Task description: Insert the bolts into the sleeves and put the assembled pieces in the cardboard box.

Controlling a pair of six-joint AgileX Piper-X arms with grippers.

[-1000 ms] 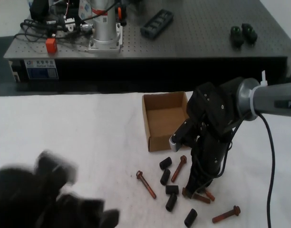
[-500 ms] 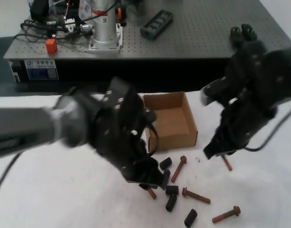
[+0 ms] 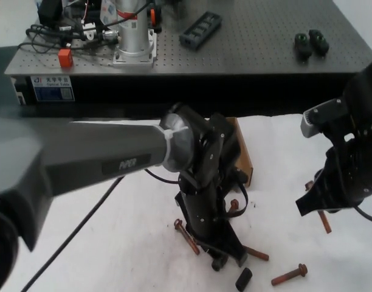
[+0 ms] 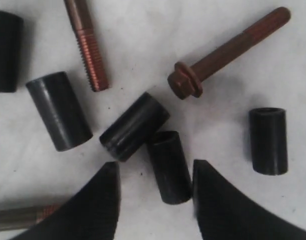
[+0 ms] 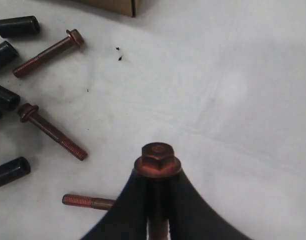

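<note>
1. Low over the scatter by the near edge of the cloth [image 3: 113,201], the left gripper [image 4: 154,172] is held with jaws spread, and one sleeve [image 4: 168,167] is framed between them, not yet gripped.
2. Around it, other sleeves [image 4: 134,126] and loose bolts [image 4: 228,52] are seen lying on the cloth, none joined.
3. The cardboard box [image 3: 244,155] is found nearer the cloth's far edge, mostly hidden by the left arm; its contents cannot be told.
4. To the right, the right gripper [image 5: 157,176] is held off the cloth, and a bolt [image 5: 157,159] is pinched in its jaws just under the head.
5. Progress is judged early: one bolt is in hand and a sleeve is lined up, but every insertion and all the boxing are left.
</note>
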